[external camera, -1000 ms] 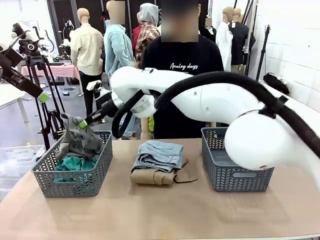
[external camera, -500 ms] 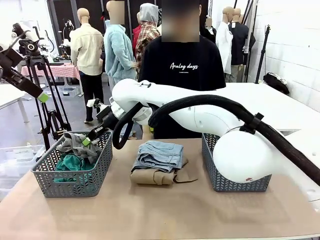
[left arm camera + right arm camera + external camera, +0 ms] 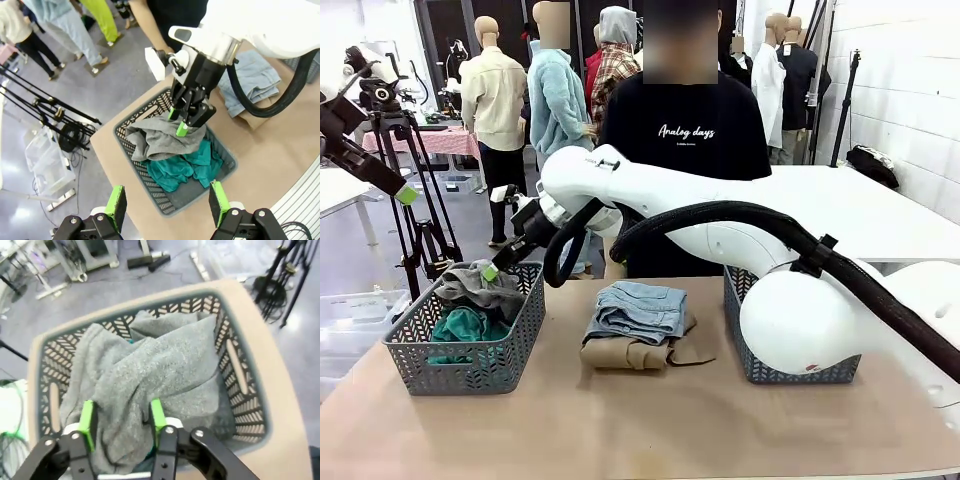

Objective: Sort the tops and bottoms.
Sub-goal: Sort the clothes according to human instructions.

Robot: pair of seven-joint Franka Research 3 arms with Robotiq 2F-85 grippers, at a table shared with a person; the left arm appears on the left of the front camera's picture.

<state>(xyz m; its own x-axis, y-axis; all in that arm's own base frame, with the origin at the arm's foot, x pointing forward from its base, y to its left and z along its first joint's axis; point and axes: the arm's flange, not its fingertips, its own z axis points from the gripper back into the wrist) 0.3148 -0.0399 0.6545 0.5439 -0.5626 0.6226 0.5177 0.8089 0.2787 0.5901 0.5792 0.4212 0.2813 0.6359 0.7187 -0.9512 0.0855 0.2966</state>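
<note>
I see bright, even indoor light from overhead. Shadows on the table (image 3: pixel 620 430) are faint and soft. My front view is sharp. In my right wrist view the grey top (image 3: pixel 165 370) looks slightly blurred, and straight lines bow near the edges.

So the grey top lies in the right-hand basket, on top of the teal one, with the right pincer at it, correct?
No: the grey top lies in the left-hand basket, not the right-hand one, as the front view shows. The rest holds: it sits on the teal top, with the right pincer at it.
</note>
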